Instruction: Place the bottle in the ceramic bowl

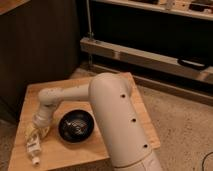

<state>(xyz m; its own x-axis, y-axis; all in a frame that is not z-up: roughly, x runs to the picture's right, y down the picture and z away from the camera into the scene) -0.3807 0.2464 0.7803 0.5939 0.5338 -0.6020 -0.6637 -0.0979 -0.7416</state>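
Observation:
The bottle (34, 146) is small, slim and white with dark printing. It lies on the wooden table (55, 92) near its front left corner, cap toward the front edge. The gripper (35, 132) is at the bottle's far end, right over it and touching or nearly touching. The ceramic bowl (76, 126) is glossy black with pale rings inside. It sits upright on the table just right of the gripper and bottle, and nothing shows inside it. The arm's thick white link (117, 115) reaches across the table's right part and hides it.
The table is small and low, with its left and front edges close to the bottle. A dark cabinet wall (40, 45) stands behind it. A metal shelf rail (150, 57) runs behind on the right. Speckled floor (185, 130) lies to the right.

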